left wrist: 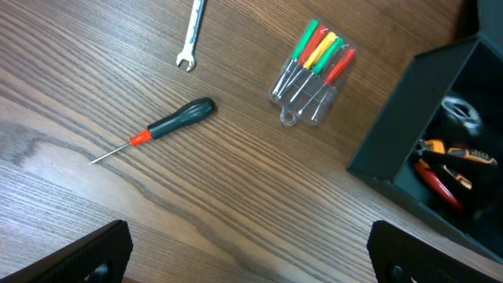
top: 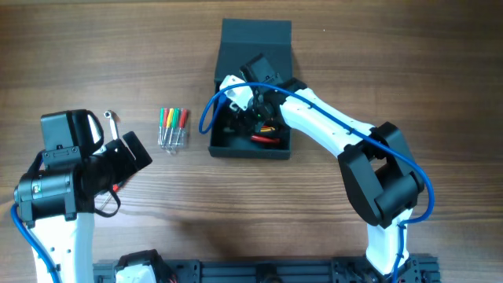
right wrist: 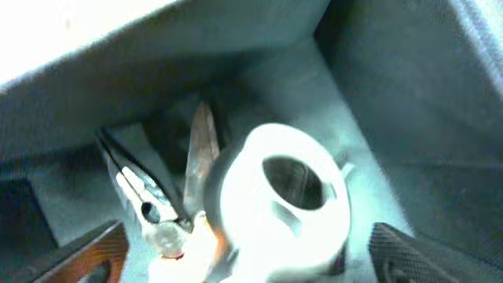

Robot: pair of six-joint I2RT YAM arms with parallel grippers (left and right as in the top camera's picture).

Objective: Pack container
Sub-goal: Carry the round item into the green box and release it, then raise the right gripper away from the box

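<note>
**Container and contents.** The dark teal-grey, matte, square container [top: 250, 149] is being shown open on the brown wood-grain table [left wrist: 236, 204], at the far middle. Its hinged flap lid [top: 257, 31] of the same colour is being displayed folded back beyond it. Inside, red-handled pliers [left wrist: 435, 176] and an orange-and-black tool [left wrist: 460, 155] are being seen by the near wall. A white ring-shaped roll [right wrist: 283, 196] is being seen deeper in, beside a bare metal blade [right wrist: 200, 149].

**Jaws.** The left gripper [left wrist: 247, 253] is being shown above the table near the left edge, its jaws spread wide and grasping nothing. The right gripper [top: 253, 110] is being shown inside the container, jaws likewise parted. The white roll is being framed between its fingers, but contact cannot be told through the blur.

**Loose items.**
- Nearest, a black-handled screwdriver with a red collar [left wrist: 169, 122] is being shown flat on the wood.
- Farther off, a clear plastic pack of slim green-, yellow- and red-handled screwdrivers [left wrist: 314, 71] is being shown just left of the container, apart from it.
- Left of the pack, about level with it, a small silver open-ended spanner [left wrist: 191, 31] is being shown.
</note>
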